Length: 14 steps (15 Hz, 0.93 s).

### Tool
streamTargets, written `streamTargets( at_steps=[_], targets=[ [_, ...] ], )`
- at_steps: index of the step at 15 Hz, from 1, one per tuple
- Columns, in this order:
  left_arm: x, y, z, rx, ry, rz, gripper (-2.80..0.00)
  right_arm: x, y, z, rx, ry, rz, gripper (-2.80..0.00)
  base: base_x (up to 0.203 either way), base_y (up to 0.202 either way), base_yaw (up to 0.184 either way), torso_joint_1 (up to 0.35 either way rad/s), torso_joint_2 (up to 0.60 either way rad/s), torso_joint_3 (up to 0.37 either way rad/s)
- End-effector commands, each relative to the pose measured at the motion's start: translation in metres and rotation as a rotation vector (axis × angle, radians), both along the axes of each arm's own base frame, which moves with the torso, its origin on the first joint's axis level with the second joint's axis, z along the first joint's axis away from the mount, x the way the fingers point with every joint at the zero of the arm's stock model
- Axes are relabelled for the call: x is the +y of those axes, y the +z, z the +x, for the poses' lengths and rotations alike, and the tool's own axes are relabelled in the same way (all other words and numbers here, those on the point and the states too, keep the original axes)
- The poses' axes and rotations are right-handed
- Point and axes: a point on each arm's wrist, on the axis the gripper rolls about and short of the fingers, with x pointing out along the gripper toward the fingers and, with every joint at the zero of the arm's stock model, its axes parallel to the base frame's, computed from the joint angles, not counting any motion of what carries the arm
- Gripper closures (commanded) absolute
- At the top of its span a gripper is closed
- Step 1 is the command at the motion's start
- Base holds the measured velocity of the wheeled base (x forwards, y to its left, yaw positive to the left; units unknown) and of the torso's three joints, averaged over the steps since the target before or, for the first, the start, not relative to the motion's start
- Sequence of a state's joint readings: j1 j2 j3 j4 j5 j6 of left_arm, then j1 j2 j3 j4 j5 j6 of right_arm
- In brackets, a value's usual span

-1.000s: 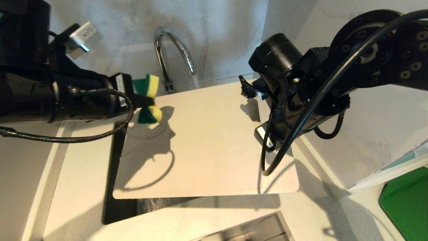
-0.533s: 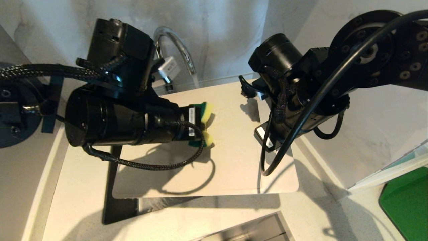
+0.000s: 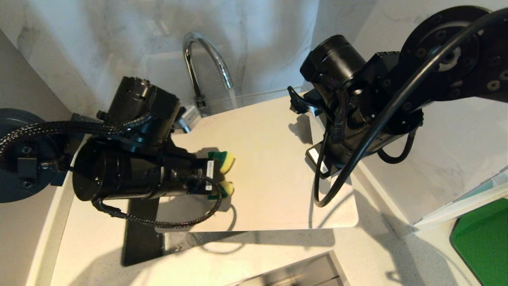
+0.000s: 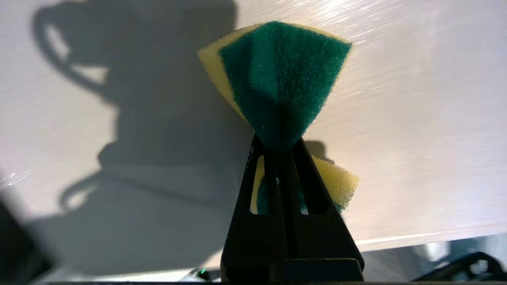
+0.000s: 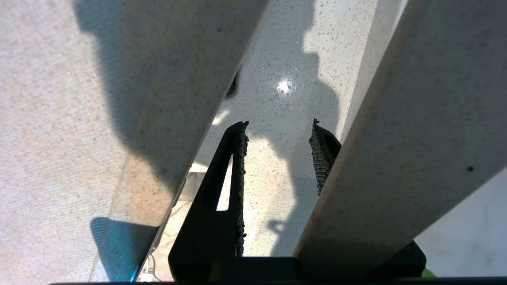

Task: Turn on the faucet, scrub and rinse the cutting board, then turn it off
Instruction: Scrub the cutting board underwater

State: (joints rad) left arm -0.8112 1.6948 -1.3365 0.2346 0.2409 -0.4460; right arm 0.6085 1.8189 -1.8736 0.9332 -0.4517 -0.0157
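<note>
The off-white cutting board (image 3: 270,159) hangs tilted above the sink, its right edge at my right gripper (image 3: 294,105). In the right wrist view that gripper (image 5: 279,138) holds the board, speckled counter showing between the pads, and a pale slab (image 5: 396,118) lies across one finger. My left gripper (image 3: 217,174) is shut on a green-and-yellow sponge (image 3: 224,165), pinched at its middle (image 4: 279,142) so it fans out (image 4: 281,75) against the board's front-left part (image 4: 416,118). The chrome faucet (image 3: 206,59) arches behind the board, and water (image 3: 233,97) streams from its spout onto the far edge.
The dark sink (image 3: 139,238) opens under the board's left side, set in a pale speckled counter (image 3: 91,246). A marble wall (image 3: 258,31) stands behind. A green mat (image 3: 484,238) lies at the far right, and a steel edge (image 3: 305,272) sits near the front.
My left arm swung in from the left, carried the sponge onto the board's middle, then lowered it. The board shifted slightly right.
</note>
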Motion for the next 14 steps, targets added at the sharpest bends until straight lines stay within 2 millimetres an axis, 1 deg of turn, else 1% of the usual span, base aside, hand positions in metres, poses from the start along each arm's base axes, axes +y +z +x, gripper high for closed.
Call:
streamTargets(
  at_steps=[1, 4, 5, 7, 9, 14],
  targets=[
    [0.031, -0.010, -0.003, 0.012, 0.064, 0.012, 0.00, -0.002, 0.003, -0.003, -0.005, 0.000, 0.003, 0.00, 0.000, 0.000, 0.000, 0.000, 0.00, 0.000],
    [0.058, -0.038, -0.003, 0.023, 0.119, 0.014, 0.00, -0.004, 0.006, -0.006, -0.014, 0.000, 0.009, 0.00, 0.000, 0.000, 0.000, 0.000, 0.00, 0.000],
    [0.069, -0.046, -0.001, 0.026, 0.147, 0.007, 0.00, -0.005, 0.007, -0.007, -0.017, 0.000, 0.011, 0.00, 0.000, 0.000, 0.000, 0.000, 0.00, 0.000],
    [0.087, -0.055, 0.006, 0.020, 0.199, -0.017, 0.00, -0.006, 0.008, -0.009, -0.018, 0.000, 0.012, 0.00, 0.000, 0.000, 0.000, 0.000, 0.00, 0.000],
    [0.101, -0.058, 0.010, 0.018, 0.237, -0.027, 0.00, -0.008, 0.008, -0.011, -0.016, 0.000, 0.011, 0.00, 0.000, 0.000, 0.000, 0.000, 0.00, 0.000],
    [0.136, -0.051, 0.016, 0.000, 0.290, -0.046, 0.00, -0.009, 0.009, -0.013, -0.016, 0.000, 0.011, 0.00, 0.000, 0.000, 0.000, 0.000, 0.00, 0.000]
  ],
)
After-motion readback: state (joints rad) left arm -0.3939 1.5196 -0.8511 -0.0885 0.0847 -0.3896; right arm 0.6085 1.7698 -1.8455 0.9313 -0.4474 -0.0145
